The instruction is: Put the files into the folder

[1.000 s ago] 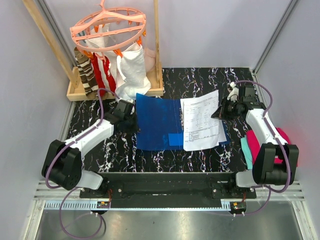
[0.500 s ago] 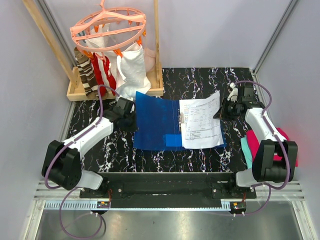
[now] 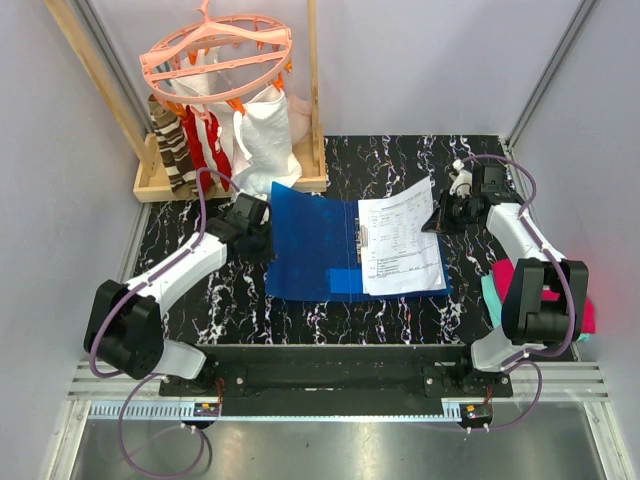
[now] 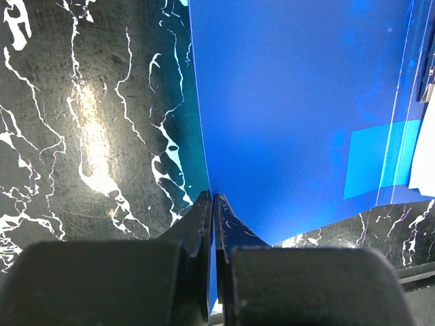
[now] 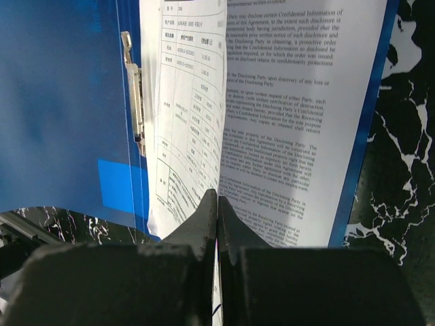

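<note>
The files point(image 3: 402, 245) lie on the right leaf of the open folder point(image 3: 305, 245), beside its metal clip point(image 5: 136, 102); the right gripper point(image 5: 217, 198) pinches their edge; the left gripper point(image 4: 213, 201) pinches the folder's left leaf; we judge only closing is left.

Black bench point(image 3: 400, 165), glossy, veined with white like marble, walled in pale grey on the left, right and far sides. Bears across its middle the folder point(image 3: 305, 250), blue, opened out wide with one leaf to the left and one to the right. Shows a metal clip point(image 3: 362, 237) along the folder's centre fold and a lighter blue patch point(image 3: 345, 280) toward its near edge. Carries in the far left corner a wooden rack base point(image 3: 150, 187), just beside the folder's far left corner. At the right edge, a magenta cloth point(image 3: 580, 295) over a teal cloth point(image 3: 492, 298); unclear whether fully on the bench or partly past its edge.
</note>
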`<state>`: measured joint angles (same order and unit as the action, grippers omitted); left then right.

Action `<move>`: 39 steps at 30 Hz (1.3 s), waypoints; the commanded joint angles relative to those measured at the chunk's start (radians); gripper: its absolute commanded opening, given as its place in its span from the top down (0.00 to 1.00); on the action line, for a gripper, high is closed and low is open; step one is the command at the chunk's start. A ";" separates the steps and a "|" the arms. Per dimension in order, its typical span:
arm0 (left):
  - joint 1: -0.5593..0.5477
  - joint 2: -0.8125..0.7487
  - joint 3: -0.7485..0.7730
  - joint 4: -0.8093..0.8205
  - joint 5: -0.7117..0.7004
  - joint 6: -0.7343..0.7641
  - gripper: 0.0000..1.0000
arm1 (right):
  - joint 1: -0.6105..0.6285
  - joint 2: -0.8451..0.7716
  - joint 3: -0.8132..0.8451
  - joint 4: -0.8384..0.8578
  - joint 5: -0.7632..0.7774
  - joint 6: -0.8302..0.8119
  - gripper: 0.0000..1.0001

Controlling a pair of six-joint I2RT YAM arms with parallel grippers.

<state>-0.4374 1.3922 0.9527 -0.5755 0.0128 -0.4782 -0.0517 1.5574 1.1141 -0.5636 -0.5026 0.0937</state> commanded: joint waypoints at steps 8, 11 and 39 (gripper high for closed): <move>-0.004 0.013 0.054 -0.023 -0.051 0.046 1.00 | 0.006 0.066 0.087 0.022 -0.066 -0.089 1.00; -0.004 0.013 0.052 -0.021 -0.053 0.047 1.00 | 0.009 0.076 0.092 0.024 -0.079 -0.089 1.00; -0.018 0.013 0.060 -0.021 -0.053 0.050 1.00 | 0.078 0.099 0.102 0.053 -0.017 -0.166 0.98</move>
<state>-0.4507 1.3998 0.9756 -0.5869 0.0025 -0.4522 0.0013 1.6463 1.1713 -0.5449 -0.5354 -0.0555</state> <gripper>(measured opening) 0.008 0.013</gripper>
